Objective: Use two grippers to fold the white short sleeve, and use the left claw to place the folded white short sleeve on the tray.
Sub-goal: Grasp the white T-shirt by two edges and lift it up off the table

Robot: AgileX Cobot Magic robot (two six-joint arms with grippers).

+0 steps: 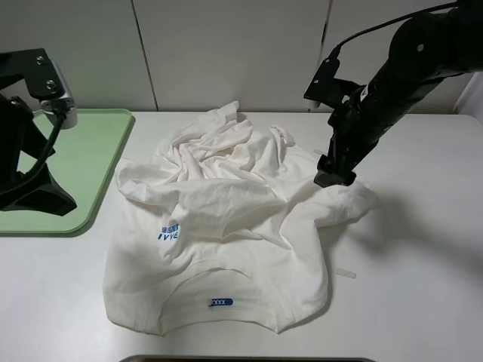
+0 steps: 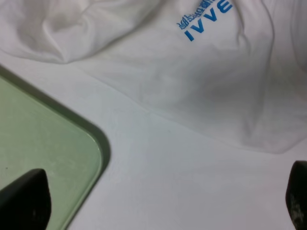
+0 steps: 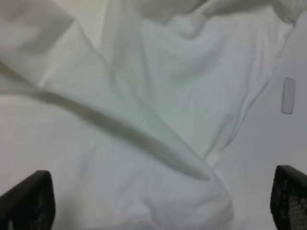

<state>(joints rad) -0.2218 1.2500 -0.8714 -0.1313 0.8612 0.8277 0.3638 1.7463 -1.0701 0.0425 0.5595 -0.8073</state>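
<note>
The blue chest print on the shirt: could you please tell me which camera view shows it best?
The left wrist view: the blue chest print is large and sharp, though clipped by the frame. The exterior high view shows it small and partly creased. The right wrist view shows only plain cloth of the white short sleeve.

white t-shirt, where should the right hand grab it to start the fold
Probably the bunched flap sticking out at the shirt's right edge, taken from straight above. It is puffed up off the table, so the open right hand, poised over it, can pinch a fold.
</note>
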